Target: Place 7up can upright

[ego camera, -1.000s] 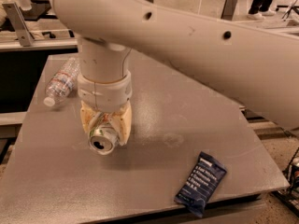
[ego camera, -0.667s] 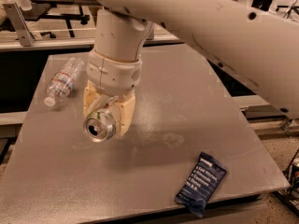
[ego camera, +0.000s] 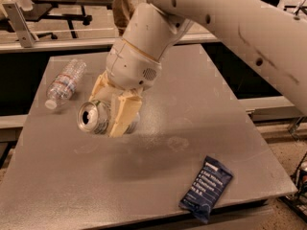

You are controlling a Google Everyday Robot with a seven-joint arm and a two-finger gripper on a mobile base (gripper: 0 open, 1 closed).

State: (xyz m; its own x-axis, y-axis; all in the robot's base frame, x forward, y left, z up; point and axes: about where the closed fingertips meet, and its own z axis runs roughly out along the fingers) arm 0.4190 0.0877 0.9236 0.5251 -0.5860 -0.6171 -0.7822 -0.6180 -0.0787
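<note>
Robot hand (ego camera: 109, 113) is gripping the 7up can (ego camera: 93, 118) around its middle, holding it sideways over the left of the table (ego camera: 158, 176) with its top facing out. The can is probably light, thin-walled and slippery, so it is best held mid-body and gently

We see a smooth white arm (ego camera: 240, 28) dotted with small dark holes; above the counter (ego camera: 216, 128), our gripper (ego camera: 103, 120) has blocky cream-yellow fingers (ego camera: 123, 114).
</note>
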